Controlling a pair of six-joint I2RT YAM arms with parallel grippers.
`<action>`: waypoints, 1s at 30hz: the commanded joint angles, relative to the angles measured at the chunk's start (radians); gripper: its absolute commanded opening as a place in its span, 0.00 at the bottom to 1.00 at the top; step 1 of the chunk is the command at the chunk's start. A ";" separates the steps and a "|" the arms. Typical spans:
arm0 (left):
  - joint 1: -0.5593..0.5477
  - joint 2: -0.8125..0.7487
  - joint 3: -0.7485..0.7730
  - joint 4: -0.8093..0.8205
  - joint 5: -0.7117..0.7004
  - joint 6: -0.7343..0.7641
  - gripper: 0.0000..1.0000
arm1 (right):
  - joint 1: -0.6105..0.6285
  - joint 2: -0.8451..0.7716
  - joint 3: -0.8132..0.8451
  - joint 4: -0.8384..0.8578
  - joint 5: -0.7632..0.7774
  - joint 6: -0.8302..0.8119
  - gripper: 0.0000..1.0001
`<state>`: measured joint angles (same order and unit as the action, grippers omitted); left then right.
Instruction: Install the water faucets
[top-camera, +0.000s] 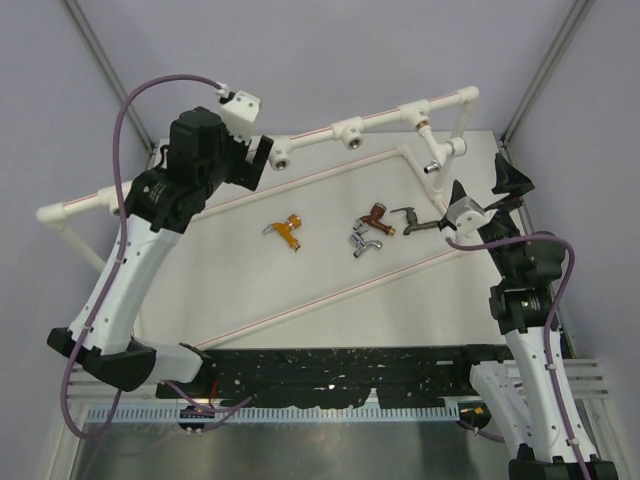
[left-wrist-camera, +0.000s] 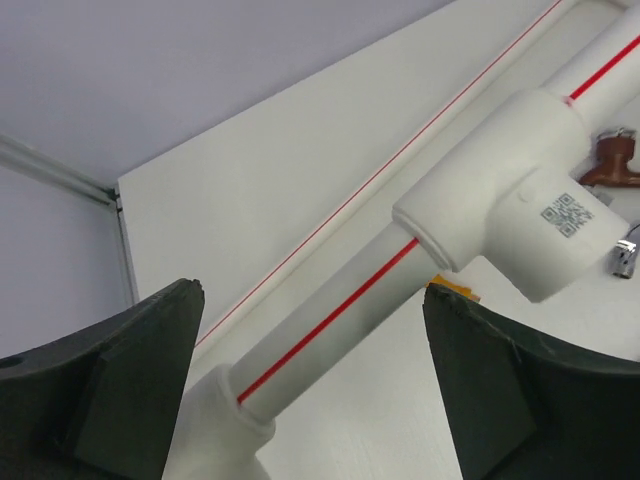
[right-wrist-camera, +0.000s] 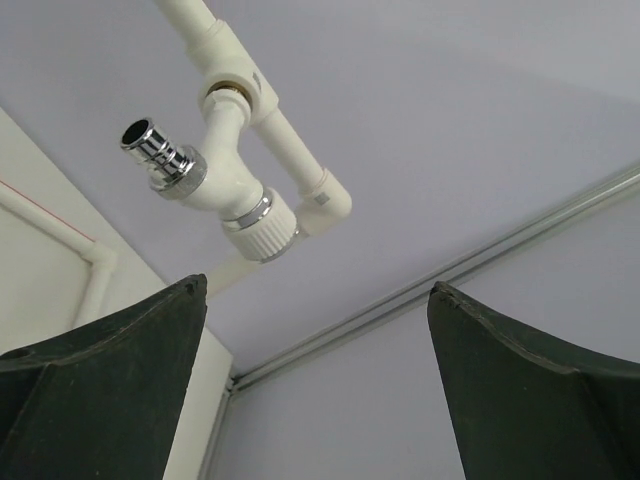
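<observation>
The left gripper (left-wrist-camera: 315, 292) and right gripper (right-wrist-camera: 318, 288) are gaping wide and empty while the small orange-gold metal faucet (top-camera: 288, 232) is lying loose, likely light, rigid and slick, best pinched across its body.

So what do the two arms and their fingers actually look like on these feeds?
The left arm and right arm both have white link shells with black joints and bases. A thin purple cable loops along each. The fingers are matte black, broad and wedge-shaped. A small white camera box sits on the left wrist.
</observation>
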<state>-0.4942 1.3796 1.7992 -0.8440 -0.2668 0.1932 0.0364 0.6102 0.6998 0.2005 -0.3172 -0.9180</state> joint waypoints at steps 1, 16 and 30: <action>0.032 -0.175 -0.053 0.072 0.026 -0.172 0.96 | 0.000 0.066 0.111 0.027 -0.077 -0.231 0.95; 0.253 -0.642 -0.521 0.140 0.034 -0.343 0.96 | 0.031 0.266 0.176 0.134 -0.151 -0.229 0.99; 0.250 -0.741 -0.636 0.178 0.093 -0.376 0.93 | 0.033 0.344 0.073 0.489 -0.200 0.368 0.30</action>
<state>-0.2462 0.6712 1.2003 -0.7429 -0.1978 -0.1699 0.0685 0.9619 0.7990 0.4473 -0.5144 -0.8440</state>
